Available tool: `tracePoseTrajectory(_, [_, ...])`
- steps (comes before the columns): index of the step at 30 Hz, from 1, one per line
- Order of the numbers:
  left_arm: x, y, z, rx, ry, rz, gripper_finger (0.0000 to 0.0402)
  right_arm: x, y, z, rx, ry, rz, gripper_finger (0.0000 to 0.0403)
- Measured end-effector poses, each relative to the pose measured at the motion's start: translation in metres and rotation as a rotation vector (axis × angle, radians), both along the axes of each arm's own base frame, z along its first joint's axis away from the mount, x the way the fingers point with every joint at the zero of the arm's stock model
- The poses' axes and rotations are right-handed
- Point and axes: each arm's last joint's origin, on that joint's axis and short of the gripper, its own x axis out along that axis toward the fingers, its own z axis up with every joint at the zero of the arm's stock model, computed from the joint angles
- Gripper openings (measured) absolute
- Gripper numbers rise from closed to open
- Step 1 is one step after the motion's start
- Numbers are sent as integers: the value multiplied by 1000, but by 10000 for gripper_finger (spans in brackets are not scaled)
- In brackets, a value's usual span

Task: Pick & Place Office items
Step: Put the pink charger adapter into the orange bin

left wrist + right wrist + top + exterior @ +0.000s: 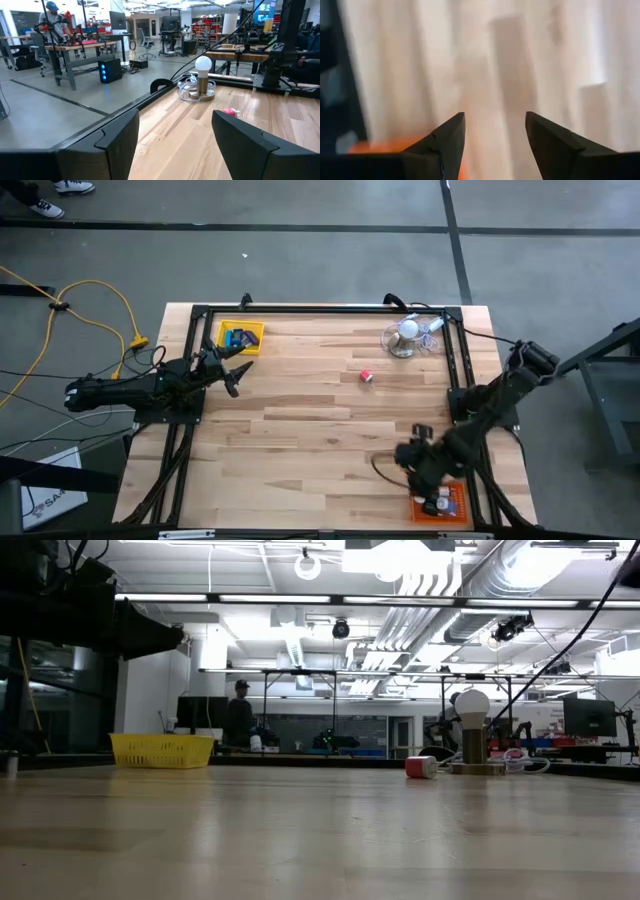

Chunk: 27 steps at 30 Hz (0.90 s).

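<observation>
1. Partly hidden: orange tray [452, 502] at the near right corner of the table [320, 430], overlapped by the right arm; small white and dark pieces [436, 502] inside, kind not distinguishable from above.
2. Hard to make out: contents of the yellow tray [241, 337] at the far left of the table; blue pieces [237, 338] visible in the high view, individual shapes unclear. In the low view only the tray's outer wall [162, 750] seen, contents concealed.
3. Right wrist view blurred; only a sliver of orange tray [380, 146] beside bare wood recognisable.
4. Small red-and-white piece [366, 376] lying alone on open wood, centre-right, well apart from both trays; also visible in the low view [421, 767] and the left wrist view [229, 112], detail too small to identify.
5. White ball-shaped object [408, 331] on a stand with a clear tangle, far right of the table, near the red-and-white piece but not touching.
6. Left gripper [236, 372] reaching in high from the table's left edge, just beside the yellow tray, pointing across the table; fingers [105, 145] spread wide, nothing between them.
7. Right gripper [412, 462] folded back over the near right area, just beside the orange tray, pointing down at the wood; fingers [445, 137] parted with a clear gap, nothing held.
8. Only the left gripper visible in the low view.
</observation>
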Motion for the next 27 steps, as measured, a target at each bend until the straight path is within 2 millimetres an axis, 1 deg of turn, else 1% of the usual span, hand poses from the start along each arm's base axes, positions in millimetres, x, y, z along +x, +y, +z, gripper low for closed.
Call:
tracePoseTrajectory(6, [0, 0, 0, 0, 1, 0, 243, 37, -43, 1, -42, -36, -149, 195])
tracePoseTrajectory(14, [0, 0, 0, 0, 1, 0, 243, 73, -93, 4, -51, -122, -188, 195])
tracePoseTrajectory(19, [0, 0, 0, 0, 0, 0, 243, 85, -127, 4, -35, -125, -323, 195])
tracePoseTrajectory(22, [0, 0, 0, 0, 0, -1, 243, 92, -146, -3, -46, -102, -394, 195])
tracePoseTrajectory(27, [0, 0, 0, 0, 1, 0, 243, 104, -173, -20, -73, -43, -451, 195])
